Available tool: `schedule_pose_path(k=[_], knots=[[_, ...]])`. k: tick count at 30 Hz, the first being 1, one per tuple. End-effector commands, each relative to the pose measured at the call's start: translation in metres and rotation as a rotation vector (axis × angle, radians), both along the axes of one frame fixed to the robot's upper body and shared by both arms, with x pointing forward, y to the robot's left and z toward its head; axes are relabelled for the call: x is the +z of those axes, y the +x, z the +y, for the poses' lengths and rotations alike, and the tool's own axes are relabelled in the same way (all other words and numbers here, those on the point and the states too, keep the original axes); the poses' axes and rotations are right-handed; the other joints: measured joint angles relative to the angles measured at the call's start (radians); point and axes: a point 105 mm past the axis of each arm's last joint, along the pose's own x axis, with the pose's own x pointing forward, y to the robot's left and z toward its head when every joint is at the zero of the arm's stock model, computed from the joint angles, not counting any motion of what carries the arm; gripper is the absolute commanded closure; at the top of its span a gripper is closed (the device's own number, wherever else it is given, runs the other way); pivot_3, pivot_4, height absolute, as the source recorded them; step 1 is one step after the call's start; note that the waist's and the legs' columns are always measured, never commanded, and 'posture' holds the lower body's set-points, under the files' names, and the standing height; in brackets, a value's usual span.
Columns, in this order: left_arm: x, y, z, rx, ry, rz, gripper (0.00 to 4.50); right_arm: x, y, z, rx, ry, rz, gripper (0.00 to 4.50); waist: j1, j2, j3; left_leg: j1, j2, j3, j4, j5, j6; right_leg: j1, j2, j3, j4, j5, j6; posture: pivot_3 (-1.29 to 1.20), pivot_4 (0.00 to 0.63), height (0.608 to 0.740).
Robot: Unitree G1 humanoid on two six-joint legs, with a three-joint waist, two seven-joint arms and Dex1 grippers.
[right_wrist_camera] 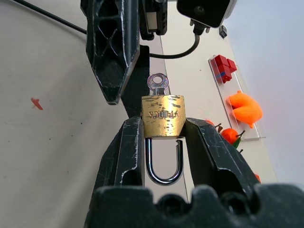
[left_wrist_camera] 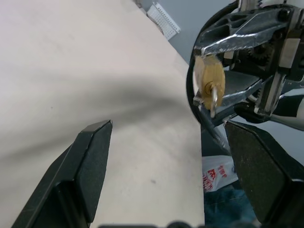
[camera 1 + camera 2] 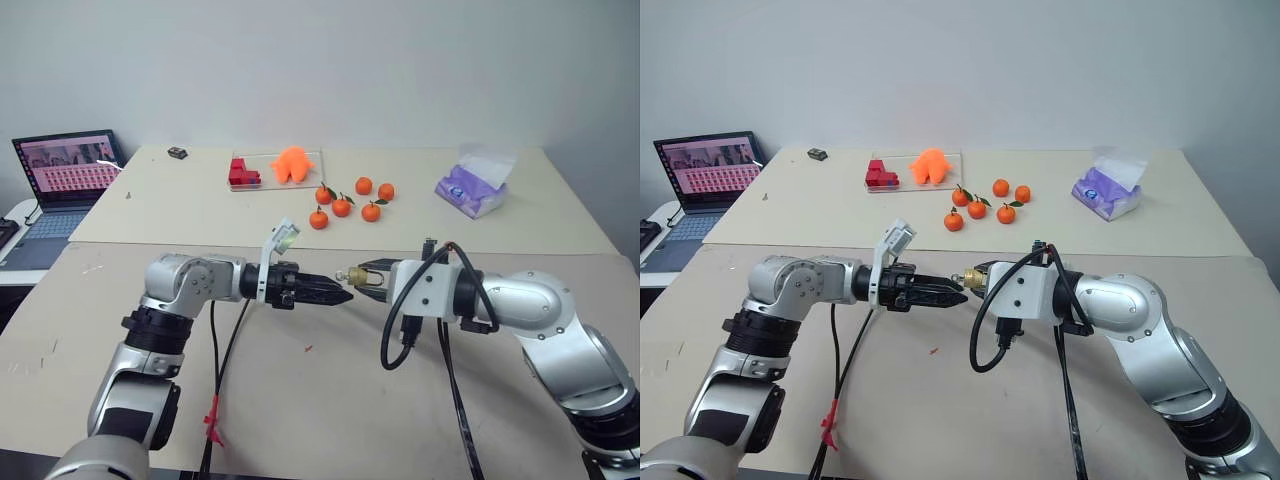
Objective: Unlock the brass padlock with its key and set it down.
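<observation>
My right gripper (image 1: pixel 164 124) is shut on the brass padlock (image 1: pixel 164 116), pinching its gold body from both sides in mid-air above the table (image 3: pixel 320 400). The silvery shackle (image 1: pixel 164 166) hangs back between the fingers. The key (image 1: pixel 157 84) sticks out of the padlock's far end, its ring head free. My left gripper (image 3: pixel 338 294) points across at the padlock (image 3: pixel 356 276) and stands open. Its fingers (image 2: pixel 95 156) are wide apart, and the key (image 2: pixel 213 97) lies just beyond their tips, untouched.
Several tangerines (image 3: pixel 345 205) lie on the far table, with a clear tray (image 3: pixel 275 168) holding an orange toy and red blocks. A tissue pack (image 3: pixel 472 188) is at back right and a laptop (image 3: pixel 65 175) at far left. Black cables (image 3: pixel 400 330) hang under both wrists.
</observation>
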Motion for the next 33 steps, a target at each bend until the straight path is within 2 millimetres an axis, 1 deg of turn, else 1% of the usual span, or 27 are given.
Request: schedule_pose_path(k=[1,4,11,17,22,27,30,33], knots=[[0.022,0.005,0.0,-0.01,-0.054,-0.05,0.52,0.013,-0.004,-0.001,0.001,0.009,-0.058,3.6,-0.003,0.0,0.0,0.0,0.0,0.0,0.0,0.0,0.0,0.0,0.0,0.0,0.0,0.0,0.0,0.0,0.15,0.661],[0.027,0.01,0.0,0.001,-0.068,-0.051,0.52,0.012,-0.004,-0.002,0.004,0.003,-0.052,3.6,-0.004,-0.001,0.0,0.0,0.0,0.0,-0.001,0.0,0.0,0.0,0.0,0.0,0.0,0.0,0.0,0.0,0.15,0.661],[0.023,0.011,-0.001,-0.008,-0.055,-0.055,0.52,0.011,-0.004,0.0,0.014,0.0,-0.052,3.6,-0.003,-0.001,0.001,0.0,0.0,0.0,0.0,0.0,0.0,0.0,0.0,0.0,0.0,0.0,0.0,0.0,0.15,0.661],[0.015,0.01,-0.005,-0.022,-0.035,-0.056,0.52,0.012,-0.005,0.001,0.014,0.003,-0.054,3.6,-0.003,-0.001,0.001,0.0,0.0,0.0,0.0,0.0,0.0,0.0,0.0,0.0,0.0,0.0,0.0,0.0,0.15,0.661],[0.016,0.014,-0.013,-0.021,-0.054,-0.051,0.52,0.012,-0.005,0.0,0.011,0.001,-0.054,3.6,-0.003,-0.002,0.001,0.0,0.0,0.0,0.0,0.0,0.0,0.0,0.0,0.0,0.0,0.0,0.0,0.0,0.15,0.661],[0.017,0.015,-0.014,-0.026,-0.061,-0.048,0.52,0.012,-0.006,-0.001,0.006,-0.002,-0.053,3.6,-0.003,-0.002,0.002,0.0,0.0,0.0,0.0,0.0,0.0,0.0,0.0,0.0,0.0,0.0,0.0,0.0,0.15,0.661],[0.023,0.016,-0.017,-0.024,-0.101,-0.03,0.52,0.011,-0.007,-0.002,0.001,-0.003,-0.051,3.6,-0.002,-0.003,0.002,0.0,0.0,0.0,0.0,0.0,0.0,0.0,0.0,0.0,0.0,0.0,0.0,0.0,0.15,0.661],[0.022,0.015,-0.019,-0.029,-0.1,-0.03,0.52,0.011,-0.008,-0.001,-0.001,0.0,-0.05,3.6,-0.003,-0.003,0.002,0.0,0.0,0.0,0.0,0.0,0.0,0.0,0.0,0.0,0.0,0.0,0.0,0.0,0.15,0.661]])
